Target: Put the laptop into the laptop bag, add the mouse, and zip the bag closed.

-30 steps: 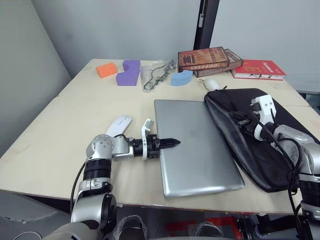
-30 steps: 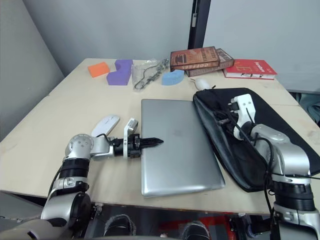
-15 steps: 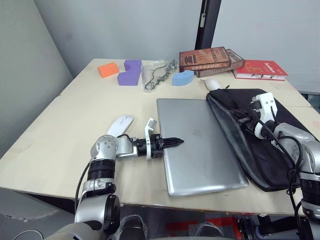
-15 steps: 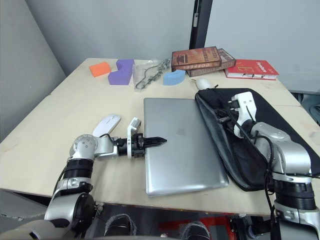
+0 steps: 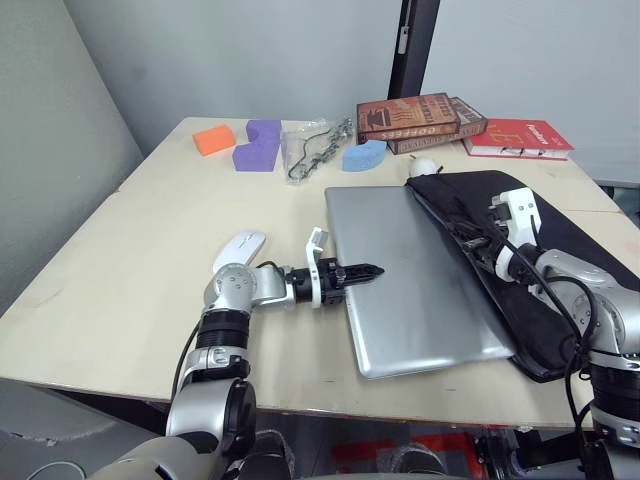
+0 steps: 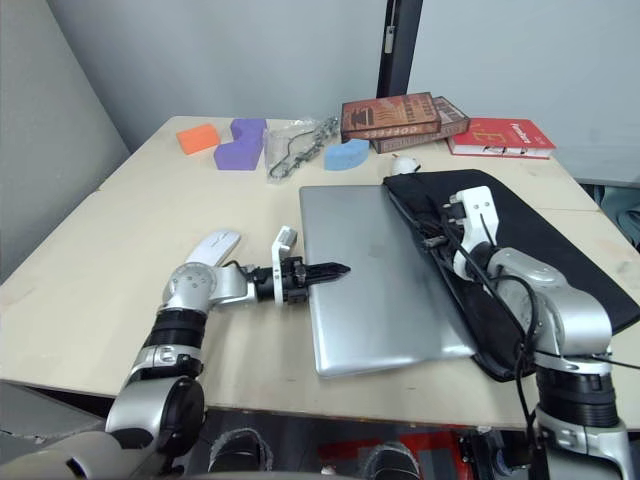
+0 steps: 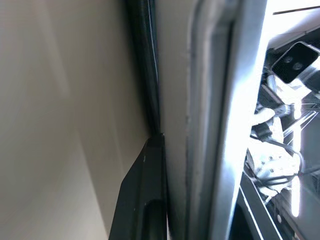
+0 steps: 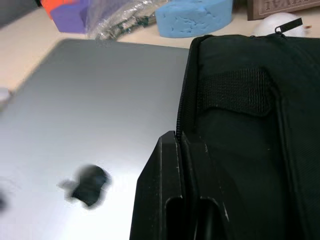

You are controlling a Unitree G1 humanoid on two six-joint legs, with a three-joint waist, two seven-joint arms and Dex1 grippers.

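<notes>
While the laptop's left edge is held up off the table (image 5: 130,260), its right edge sits partly inside the mouth of the one laptop bag (image 5: 540,250), which lies open-edged just beside it on the right. The left gripper (image 5: 368,270) reaches over the laptop's left edge; in the left wrist view one finger (image 7: 142,200) lies along the underside of the slab and the metal edge sits between the fingers, so it is clamped narrowly on the laptop. The right gripper (image 8: 180,145) has its two fingers pressed together on the bag's zippered upper flap, at the side facing the laptop.

One mouse (image 5: 238,246) rests on the table left of the laptop, near the left arm's elbow and well apart from the bag. Beyond the laptop's far edge sit one orange block (image 5: 213,139), one purple block (image 5: 258,145), one blue block (image 5: 362,155) and one clear plastic packet (image 5: 310,148). Farther back and to the right of the laptop are three books: two brown ones (image 5: 420,120) stacked, and one red one (image 5: 515,138). A small white lump (image 5: 424,167) lies just beyond the bag's far corner.
</notes>
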